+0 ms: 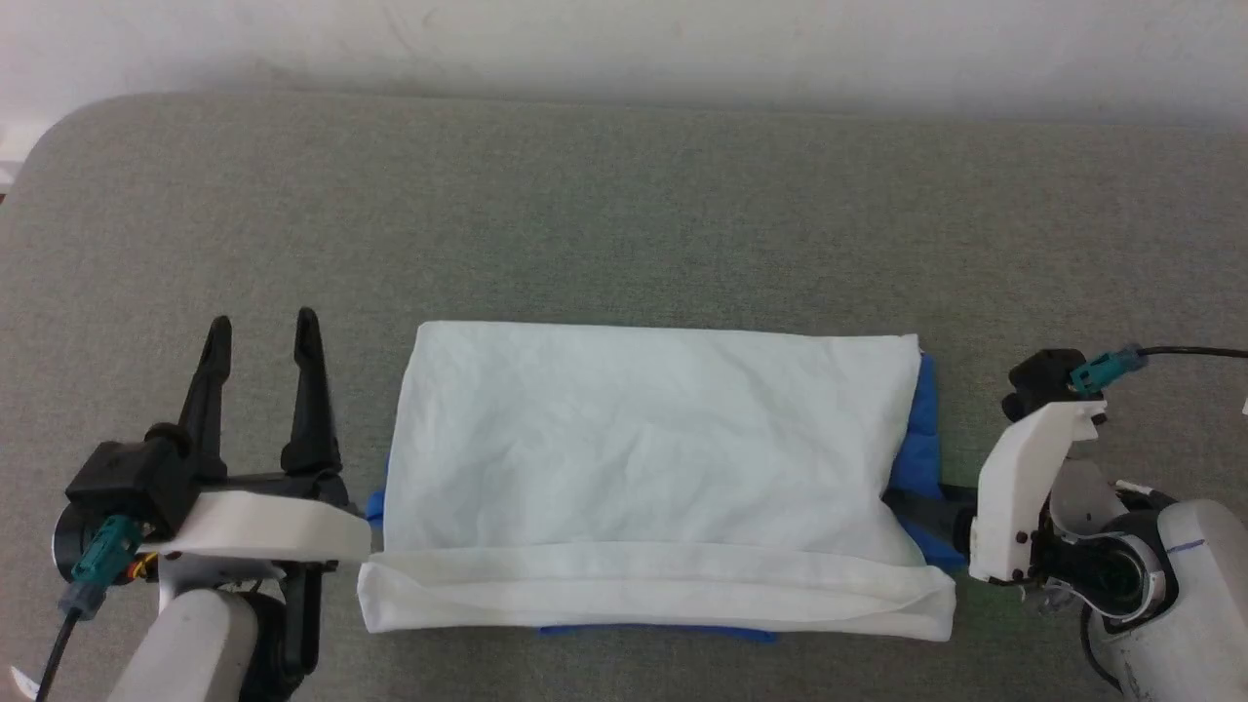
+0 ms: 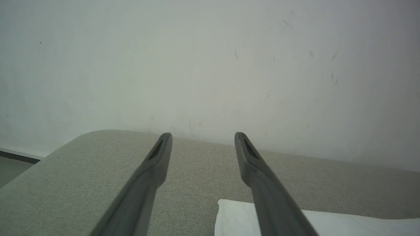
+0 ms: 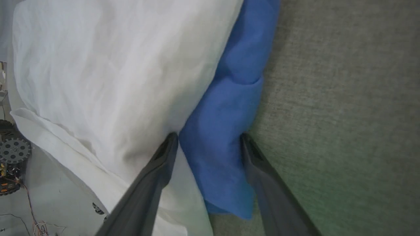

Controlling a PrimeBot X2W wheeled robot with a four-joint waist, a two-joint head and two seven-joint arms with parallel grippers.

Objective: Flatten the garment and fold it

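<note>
fingers [image 2: 160, 154] of the left gripper [image 1: 263, 327] were held spread and empty beside the folded shirt [image 1: 643, 458] on the grey cushion [image 1: 624, 214], those of the right gripper [image 3: 209, 137] parted over its blue sleeve [image 3: 229, 108], which could be snagged and the fold dragged open on withdrawal.

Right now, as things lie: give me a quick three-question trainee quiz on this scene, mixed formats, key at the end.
1. True or false: the left gripper is clamped on the garment.
2. Which colour of fabric sticks out from under the garment's white top layer at its right edge? A red, B blue, C black.
3. Fill in: the right gripper has its jaws ___.

Key
1. False. It is open, beside the garment over the grey cushion.
2. B, the blue sleeve.
3. Open.
</note>
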